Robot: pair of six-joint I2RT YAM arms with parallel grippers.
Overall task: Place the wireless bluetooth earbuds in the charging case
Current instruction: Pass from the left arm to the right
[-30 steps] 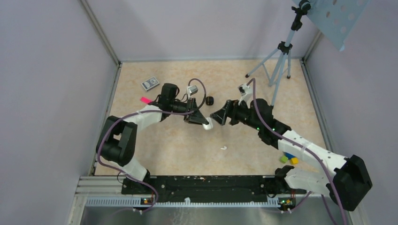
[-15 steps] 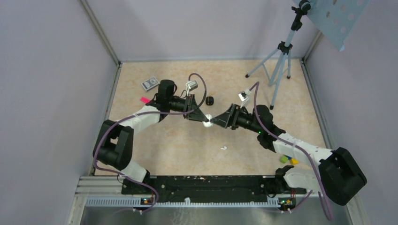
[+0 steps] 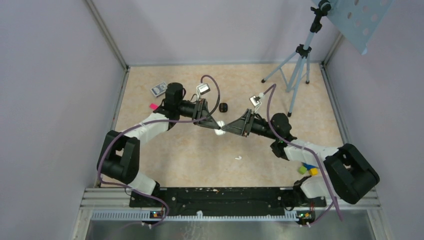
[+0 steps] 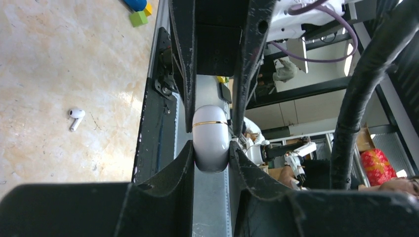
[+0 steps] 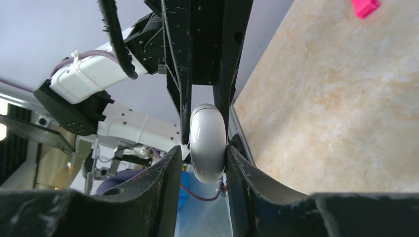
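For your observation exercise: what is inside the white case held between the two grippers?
Nothing inside can be seen: the case is shut, clamped between the left gripper and right gripper. One white earbud lies outside it, on the table.

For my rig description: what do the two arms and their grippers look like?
The left arm and right arm have white link shells and bulky black joints; a purple cable runs along each. The left gripper and right gripper are black tapered wedges.
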